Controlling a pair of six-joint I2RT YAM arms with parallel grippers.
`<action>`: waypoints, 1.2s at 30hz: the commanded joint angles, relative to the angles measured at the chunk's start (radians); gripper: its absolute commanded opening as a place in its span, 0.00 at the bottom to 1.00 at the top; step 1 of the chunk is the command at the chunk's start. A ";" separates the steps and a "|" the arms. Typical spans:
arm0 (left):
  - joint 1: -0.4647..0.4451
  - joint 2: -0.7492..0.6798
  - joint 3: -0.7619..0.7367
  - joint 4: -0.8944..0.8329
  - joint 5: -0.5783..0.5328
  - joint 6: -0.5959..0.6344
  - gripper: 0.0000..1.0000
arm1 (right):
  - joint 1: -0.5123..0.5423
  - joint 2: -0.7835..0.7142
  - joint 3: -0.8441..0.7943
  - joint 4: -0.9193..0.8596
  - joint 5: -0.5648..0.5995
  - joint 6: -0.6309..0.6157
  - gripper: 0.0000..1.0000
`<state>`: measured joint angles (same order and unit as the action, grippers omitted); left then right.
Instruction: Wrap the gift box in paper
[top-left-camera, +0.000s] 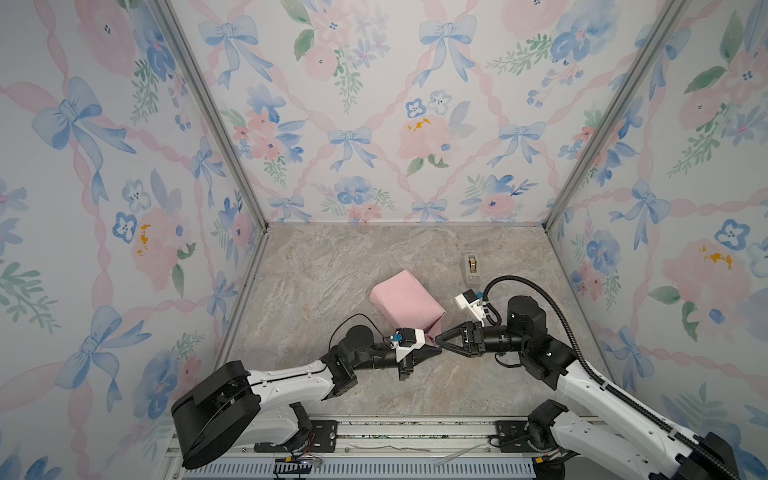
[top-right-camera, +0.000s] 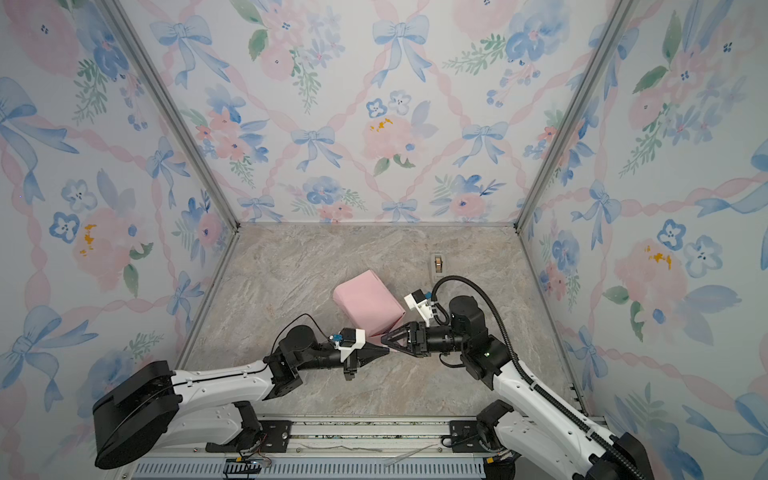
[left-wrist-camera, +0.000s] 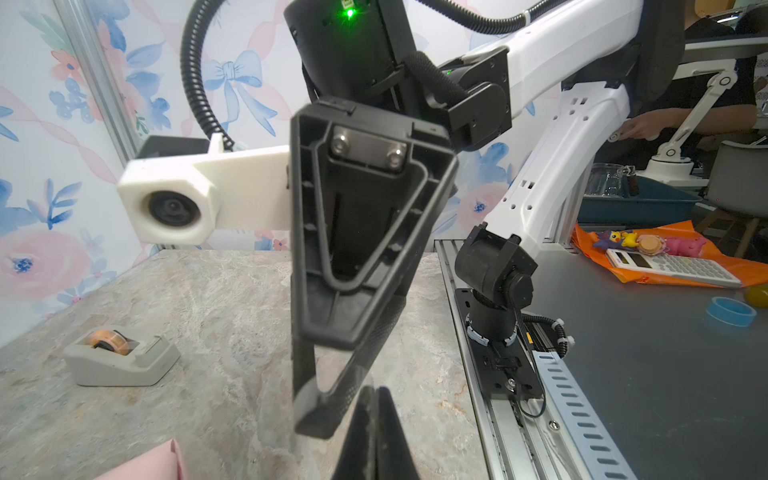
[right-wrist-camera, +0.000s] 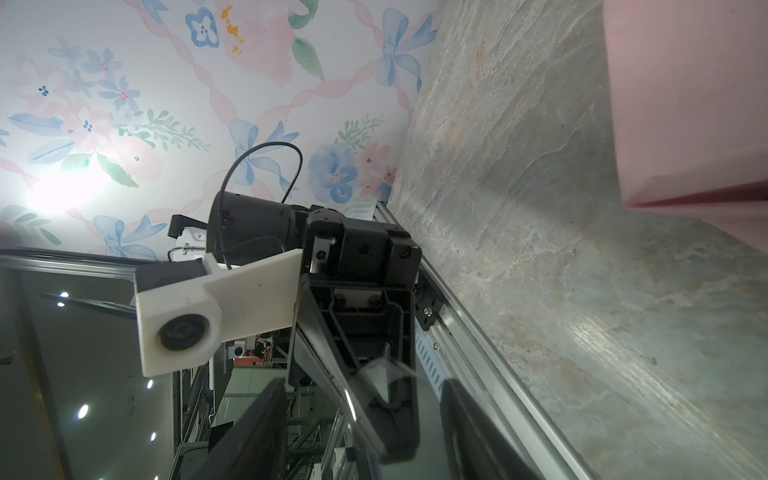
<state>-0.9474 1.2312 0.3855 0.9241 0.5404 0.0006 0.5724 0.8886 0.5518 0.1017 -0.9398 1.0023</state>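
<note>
The paper (top-left-camera: 405, 305) (top-right-camera: 368, 301), pink side out, is folded into a blocky parcel on the marble table, and the gift box is hidden inside it. A loose flap hangs at the parcel's near right corner. My left gripper (top-left-camera: 437, 350) (top-right-camera: 386, 350) (left-wrist-camera: 376, 399) is shut just in front of that corner. My right gripper (top-left-camera: 438, 338) (top-right-camera: 384, 338) (right-wrist-camera: 365, 436) faces it tip to tip, open, with the left gripper's tip between its fingers. A scrap of clear tape (right-wrist-camera: 384, 372) shows against the left gripper; whether it is pinched I cannot tell.
A beige tape dispenser (top-left-camera: 471, 266) (top-right-camera: 438, 264) (left-wrist-camera: 120, 361) stands behind the right arm. An aluminium rail (top-left-camera: 374, 432) runs along the table's front edge. Floral walls close the other three sides.
</note>
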 joint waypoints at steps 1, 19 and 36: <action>0.009 -0.013 0.019 -0.002 0.020 0.018 0.00 | 0.018 0.009 0.037 0.078 -0.025 0.026 0.57; 0.008 -0.010 0.017 -0.002 0.026 0.019 0.00 | 0.011 0.045 0.030 0.245 -0.004 0.069 0.38; 0.009 -0.012 0.021 -0.012 0.007 0.032 0.00 | -0.090 -0.010 0.031 -0.137 0.000 -0.074 0.61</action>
<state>-0.9474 1.2312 0.3855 0.9176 0.5476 0.0078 0.5018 0.8974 0.5606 0.1230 -0.9352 0.9981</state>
